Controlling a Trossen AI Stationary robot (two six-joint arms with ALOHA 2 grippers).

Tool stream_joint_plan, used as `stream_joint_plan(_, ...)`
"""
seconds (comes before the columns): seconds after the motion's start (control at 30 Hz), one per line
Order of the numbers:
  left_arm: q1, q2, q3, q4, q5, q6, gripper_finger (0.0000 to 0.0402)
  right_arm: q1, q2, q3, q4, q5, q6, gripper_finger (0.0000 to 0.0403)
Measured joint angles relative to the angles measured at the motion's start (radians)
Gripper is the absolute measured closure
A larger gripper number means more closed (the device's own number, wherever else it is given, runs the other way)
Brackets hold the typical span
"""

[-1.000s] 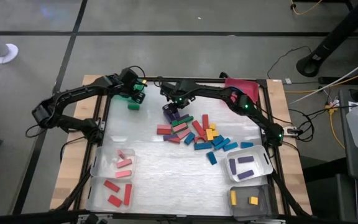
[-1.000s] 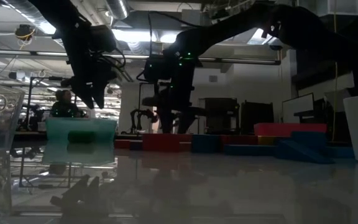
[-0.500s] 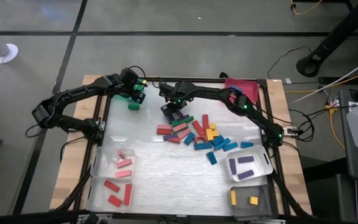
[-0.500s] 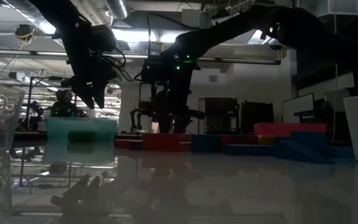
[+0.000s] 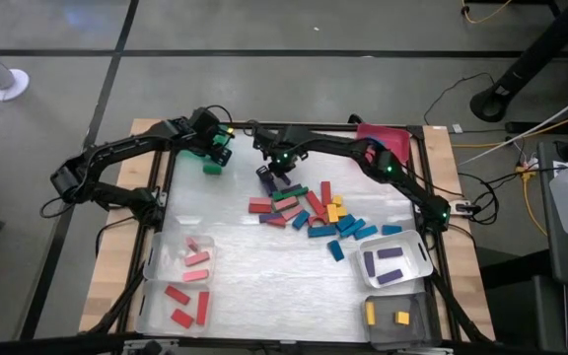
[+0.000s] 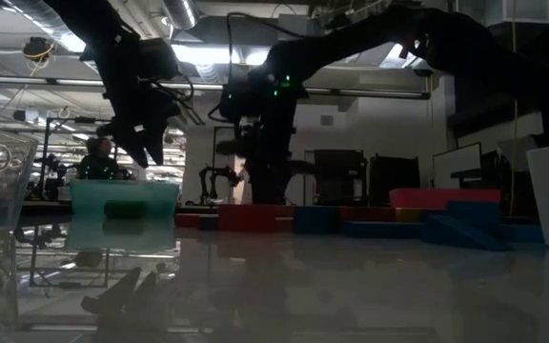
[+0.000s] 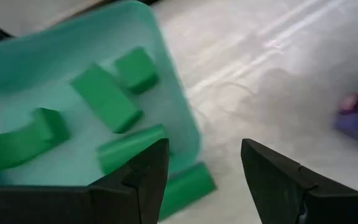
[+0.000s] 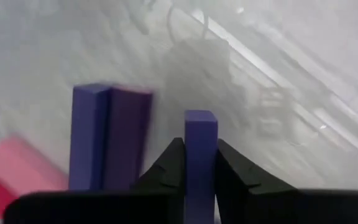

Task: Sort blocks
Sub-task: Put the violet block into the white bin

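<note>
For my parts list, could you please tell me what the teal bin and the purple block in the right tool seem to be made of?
The translucent teal bin looks like thin moulded plastic: green blocks show through its wall. The purple rectangular block, clamped in the right tool, looks solid with a matte painted finish, sharp-edged; painted wood or plastic, I cannot tell.

Both arms point(image 5: 116, 163) are dark, near-black, built from slim tubular links with chunkier joint housings. Thin black cables loop off the links near the wrists, visible against the ceiling lights in the low view. Small green indicator lights: one on the right arm point(image 5: 363, 158) wrist housing, another further back along its forearm, one at its base joint; yellow-green light on the left wrist housing too. Left fingers point(image 7: 135, 186) are matte black, blocky, wedge-shaped with bevelled inner edges. Right fingers point(image 8: 166, 171) are the same black moulded shape, tapering to narrow tips.
</note>
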Motion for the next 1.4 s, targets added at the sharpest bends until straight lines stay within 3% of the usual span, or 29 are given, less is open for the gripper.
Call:
stream_joint_plan(0.1, -0.001, 0.0, 0.0, 0.002, 0.081, 0.032, 0.0213, 0.0, -0.002, 0.085, -0.136, 0.02, -0.04, 0.0352)
stream_joint_plan(0.4, -0.079, -0.002, 0.0, 0.01, 0.343, 0.168, 0.0213, 0.032, -0.166, 0.08, -0.406, 0.008, -0.068, 0.0346)
stream_joint_plan(0.57, -0.172, -0.002, 0.0, 0.012, 0.42, 0.208, 0.0213, 0.111, -0.274, 0.084, -0.427, -0.031, -0.046, 0.0347)
stream_joint_plan(0.7, -0.261, -0.002, 0.0, 0.02, 0.432, 0.212, 0.0213, 0.21, -0.348, 0.084, -0.427, -0.036, 0.002, 0.0343)
stream_joint_plan(0.9, -0.394, -0.002, 0.0, 0.078, 0.433, 0.186, 0.0213, 0.402, -0.42, 0.084, -0.427, 0.041, 0.065, 0.0345)
stream_joint_plan(1.23, -0.572, -0.002, 0.0, 0.121, 0.431, 0.183, 0.0213, 0.689, -0.43, 0.079, -0.426, 0.152, 0.113, 0.034)
stream_joint_plan(1.4, -0.631, -0.002, 0.0, 0.122, 0.431, 0.183, 0.0213, 0.779, -0.465, -0.002, -0.427, 0.159, 0.117, 0.0339)
